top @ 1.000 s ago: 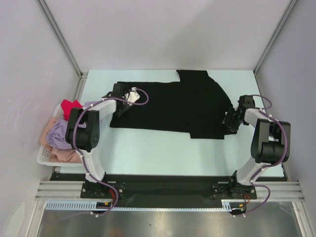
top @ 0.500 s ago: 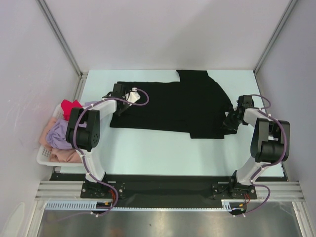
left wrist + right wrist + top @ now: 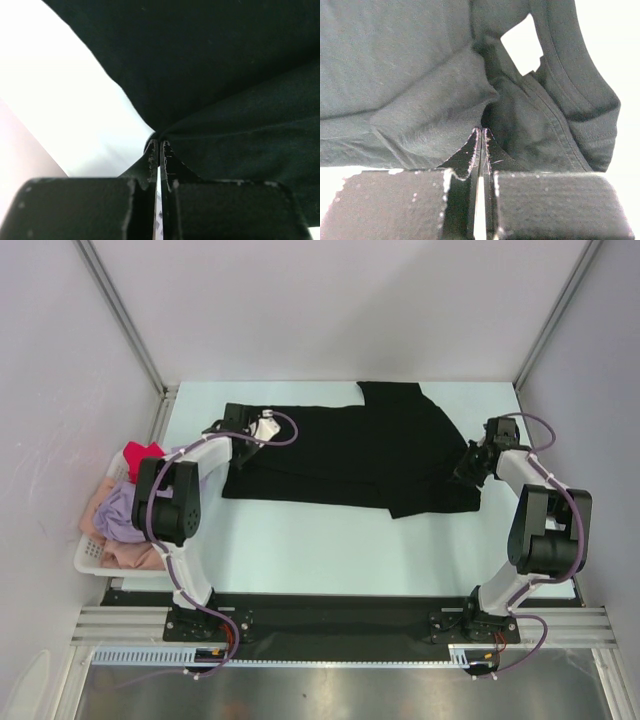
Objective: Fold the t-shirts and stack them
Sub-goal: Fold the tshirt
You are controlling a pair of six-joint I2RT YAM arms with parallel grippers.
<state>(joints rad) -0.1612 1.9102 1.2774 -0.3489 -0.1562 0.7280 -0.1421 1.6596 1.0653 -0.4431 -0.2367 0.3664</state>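
The pale table [image 3: 300, 540] is taken up across its far half by one large black t-shirt [image 3: 350, 455]. It is spread nearly flat, with a flap doubled over at its right end. One white lattice basket [image 3: 88, 558] is set at the table's left edge. Three crumpled garments can be counted in it: a red shirt [image 3: 143, 454], a lavender shirt [image 3: 120, 508] and a pale pink shirt [image 3: 128, 556]. Whether more lie beneath cannot be told.

Two tools are counted. The left tool [image 3: 158, 147] is seen with its fingers together, clamped on a pinch of black cloth at the t-shirt's left edge. The right tool [image 3: 481, 135] is likewise closed on a gathered fold at the right edge, close to a stitched hem.

The step in hand is judged to be an early fold of the black t-shirt, both ends being gripped. Nothing is yet stacked. The next move would call for both pinches to be lifted and carried evenly, so that the cloth is laid over itself without dragging or bunching.
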